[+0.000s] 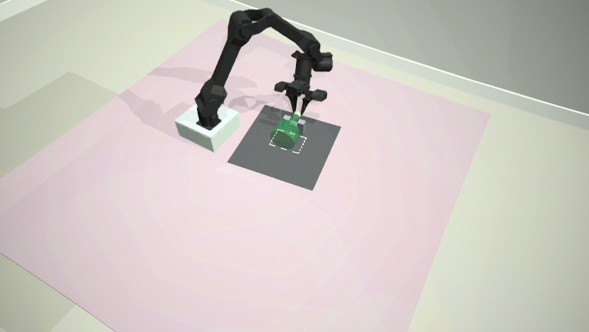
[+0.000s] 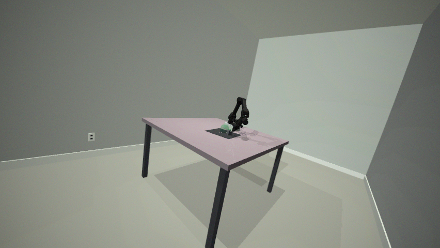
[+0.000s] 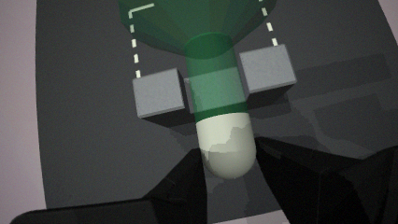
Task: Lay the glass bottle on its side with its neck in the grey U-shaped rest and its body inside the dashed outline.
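The green glass bottle (image 1: 284, 137) (image 2: 226, 126) (image 3: 217, 84) lies on its side on the dark mat (image 1: 288, 169) (image 3: 93, 140). Its neck sits between the two blocks of the grey U-shaped rest (image 1: 303, 122) (image 3: 156, 91). Its body lies over the dashed outline (image 1: 300, 149) (image 3: 135, 58). My gripper (image 1: 297, 112) (image 2: 234, 126) (image 3: 228, 151) points down at the bottle's white cap (image 3: 226, 140) and is shut on it, just behind the rest. The far end of the body is cut off in the wrist view.
The arm's white base block (image 1: 208, 127) stands left of the mat on the pink table top (image 1: 164, 230) (image 2: 190, 135). The table stands in a plain room, its edges far from the mat.
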Robot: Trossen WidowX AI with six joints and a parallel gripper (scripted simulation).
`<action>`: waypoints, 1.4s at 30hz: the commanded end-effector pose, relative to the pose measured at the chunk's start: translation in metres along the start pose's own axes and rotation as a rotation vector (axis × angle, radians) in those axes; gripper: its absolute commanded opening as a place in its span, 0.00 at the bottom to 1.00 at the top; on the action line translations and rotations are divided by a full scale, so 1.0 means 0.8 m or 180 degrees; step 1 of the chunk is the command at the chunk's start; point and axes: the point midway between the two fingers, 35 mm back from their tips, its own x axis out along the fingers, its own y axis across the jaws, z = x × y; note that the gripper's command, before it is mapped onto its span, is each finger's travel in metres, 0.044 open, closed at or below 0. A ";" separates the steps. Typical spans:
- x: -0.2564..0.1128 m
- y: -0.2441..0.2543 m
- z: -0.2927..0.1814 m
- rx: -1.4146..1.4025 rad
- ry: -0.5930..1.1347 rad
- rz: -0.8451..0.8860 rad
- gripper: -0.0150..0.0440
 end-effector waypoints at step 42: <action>-0.048 0.010 0.041 -0.0122 0.1166 -0.0249 1.00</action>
